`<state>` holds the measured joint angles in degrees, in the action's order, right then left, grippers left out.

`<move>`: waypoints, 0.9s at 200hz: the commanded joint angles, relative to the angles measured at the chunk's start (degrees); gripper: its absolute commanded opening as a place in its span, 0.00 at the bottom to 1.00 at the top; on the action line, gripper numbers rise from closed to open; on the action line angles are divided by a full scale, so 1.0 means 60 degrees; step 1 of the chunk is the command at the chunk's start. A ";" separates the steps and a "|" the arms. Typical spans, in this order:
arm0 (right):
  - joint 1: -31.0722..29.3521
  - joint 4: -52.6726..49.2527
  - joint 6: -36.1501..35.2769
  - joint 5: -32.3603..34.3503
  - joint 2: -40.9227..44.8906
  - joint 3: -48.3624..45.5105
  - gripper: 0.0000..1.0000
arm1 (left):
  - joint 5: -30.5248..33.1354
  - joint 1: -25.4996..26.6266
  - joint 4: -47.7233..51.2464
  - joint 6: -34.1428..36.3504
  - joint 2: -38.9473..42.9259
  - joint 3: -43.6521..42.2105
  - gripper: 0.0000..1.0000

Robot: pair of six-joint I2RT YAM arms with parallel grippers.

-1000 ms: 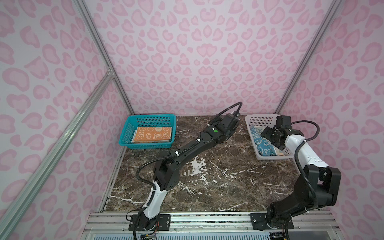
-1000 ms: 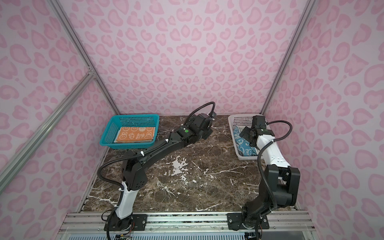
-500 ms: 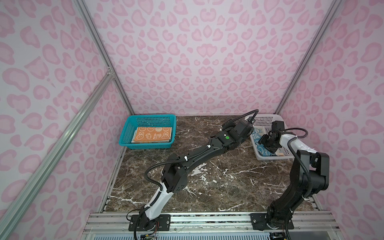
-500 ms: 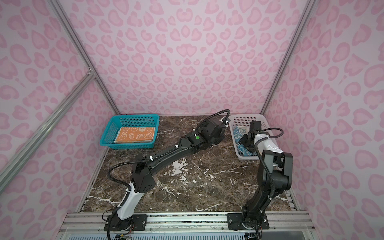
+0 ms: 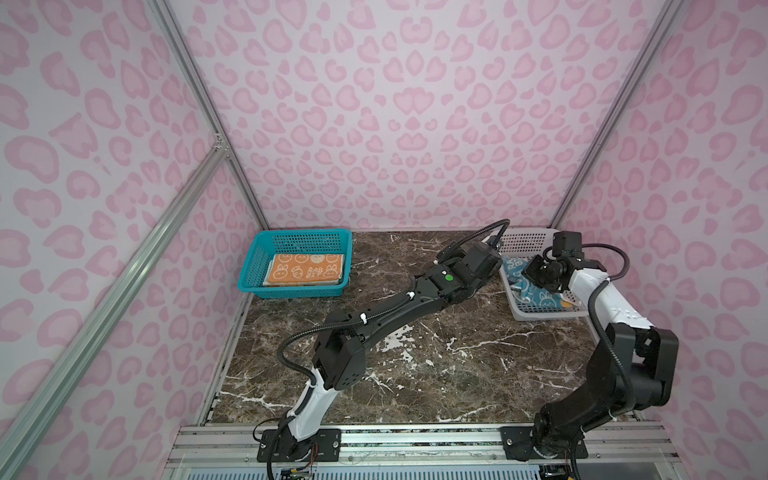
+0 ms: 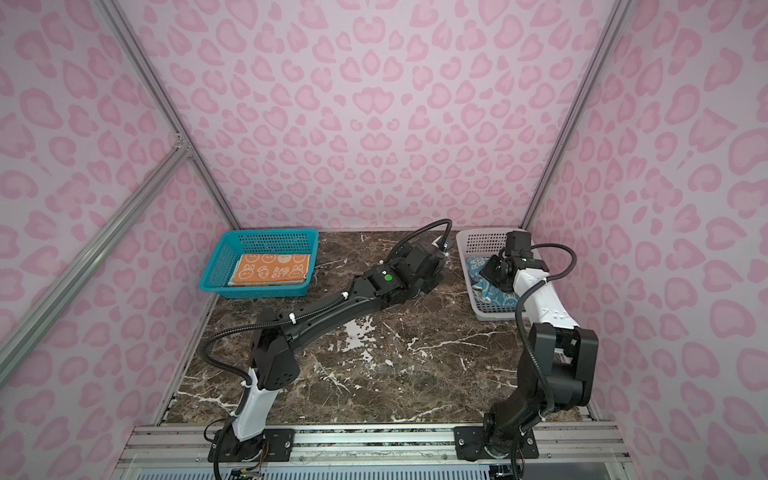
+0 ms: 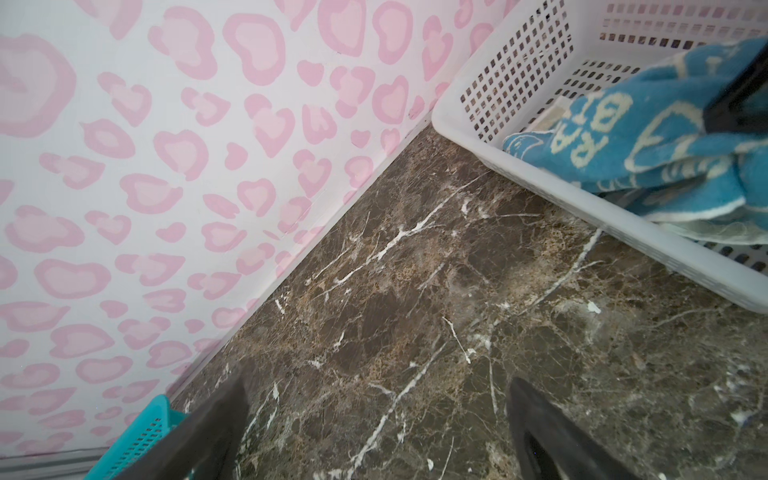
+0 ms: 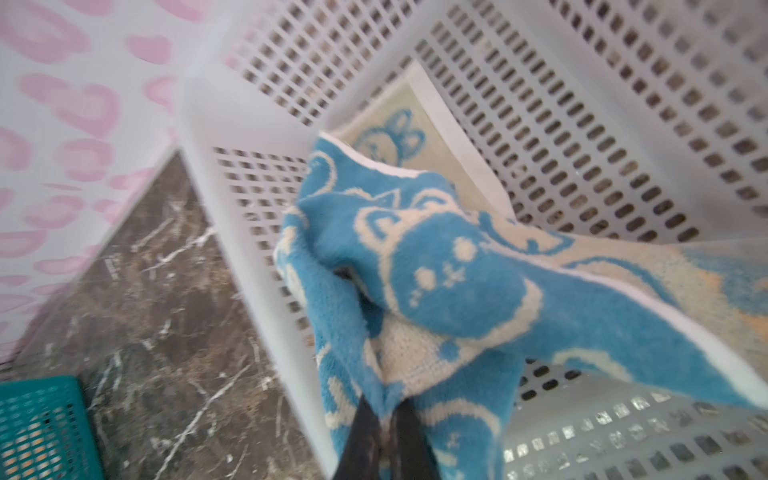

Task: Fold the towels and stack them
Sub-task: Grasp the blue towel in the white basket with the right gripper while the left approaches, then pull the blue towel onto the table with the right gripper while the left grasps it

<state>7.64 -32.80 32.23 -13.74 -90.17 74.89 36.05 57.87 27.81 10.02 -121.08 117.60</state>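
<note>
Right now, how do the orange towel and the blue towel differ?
The orange towel lies flat and neatly squared in the teal basket; the blue towel is bunched up in the white basket.
No gripper touches the orange towel; the right gripper is shut on a fold of the blue towel.
Both are terry cloths with cream rabbit faces and RABBIT lettering.

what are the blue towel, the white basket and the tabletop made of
The blue towel looks like terry cloth: fuzzy pile, limp folds. The white basket seems moulded plastic, smooth and matte, with a grid of holes. The tabletop has a brown marble look with white veins; real stone or a printed surface cannot be told.
</note>
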 commanded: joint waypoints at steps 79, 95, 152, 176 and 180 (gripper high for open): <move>-0.4847 -0.1800 0.0074 0.1014 0.1098 0.3347 0.00 | 0.0430 -0.0261 0.1034 -0.4509 0.4876 -0.4831 0.98; -0.5988 -0.1724 0.0200 0.1301 0.0730 0.3658 0.00 | 0.0246 -0.0367 0.0894 -0.5114 0.5872 -0.6032 0.98; -0.7055 -0.0524 0.0464 0.0607 -0.0472 0.1247 0.63 | 0.0543 -0.0676 0.1194 -0.6243 0.7783 -0.8594 0.98; -0.6680 0.0105 0.0104 0.0344 -0.0492 -0.0340 0.76 | 0.0510 -0.0802 0.1189 -0.6645 0.7999 -0.9370 0.98; -0.6647 0.0222 0.0045 0.0294 -0.0487 -0.0587 0.76 | 0.0515 -0.0818 0.1225 -0.6750 0.8013 -0.9487 0.98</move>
<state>-33.50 -36.32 34.09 -9.54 -93.23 78.08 38.22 53.58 34.44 -25.89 -73.73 63.86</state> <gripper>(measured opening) 0.771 0.977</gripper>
